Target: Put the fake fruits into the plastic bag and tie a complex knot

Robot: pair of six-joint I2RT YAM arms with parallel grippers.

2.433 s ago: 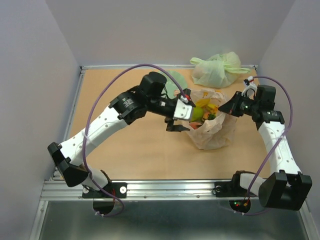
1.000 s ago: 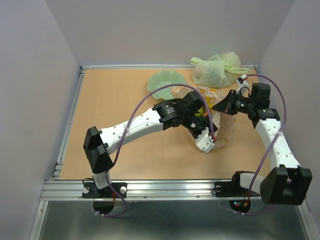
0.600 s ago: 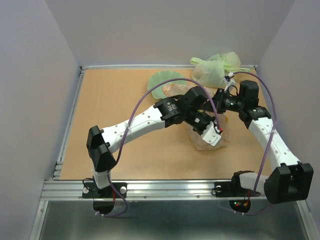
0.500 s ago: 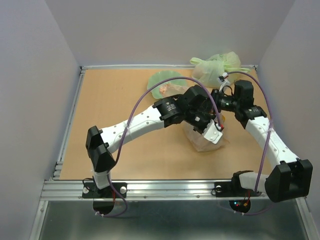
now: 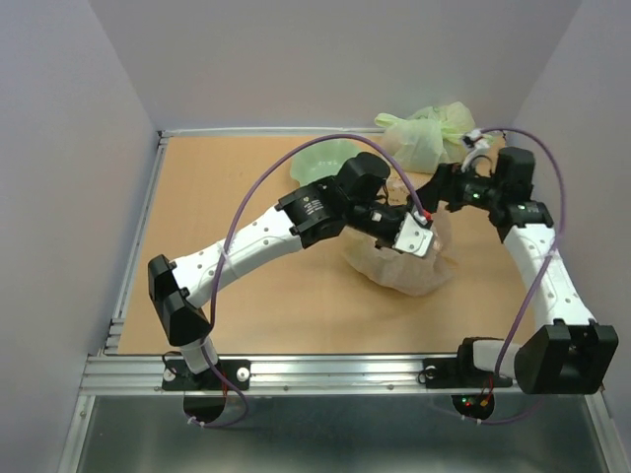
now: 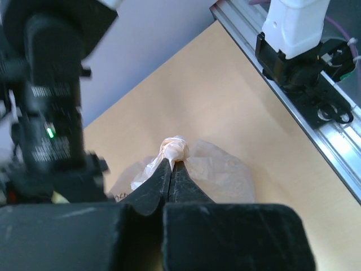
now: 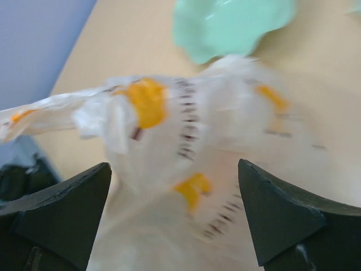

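Note:
The plastic bag [image 5: 406, 268] lies slumped on the table, whitish with orange marks. My left gripper [image 5: 418, 240] reaches across over it. In the left wrist view the left gripper [image 6: 172, 162] is shut on a twisted tuft of the bag [image 6: 176, 149], with the bag's body [image 6: 223, 176] below. My right gripper [image 5: 441, 190] hovers just behind the bag. In the right wrist view the right gripper [image 7: 176, 195] is open, with the blurred bag [image 7: 186, 141] ahead of its fingers and nothing pinched. The fake fruits are hidden from view.
A pale green scalloped bowl [image 5: 317, 161] [image 7: 231, 25] sits behind the left arm, partly covered by it. A pale green knotted bag [image 5: 430, 132] rests at the back right corner. The metal rail [image 6: 316, 113] runs along the near table edge.
My right gripper has opened, let go of the bag and drawn back to the right. The left gripper has shut on the bag's twisted top. The bag now sits wider and lower.

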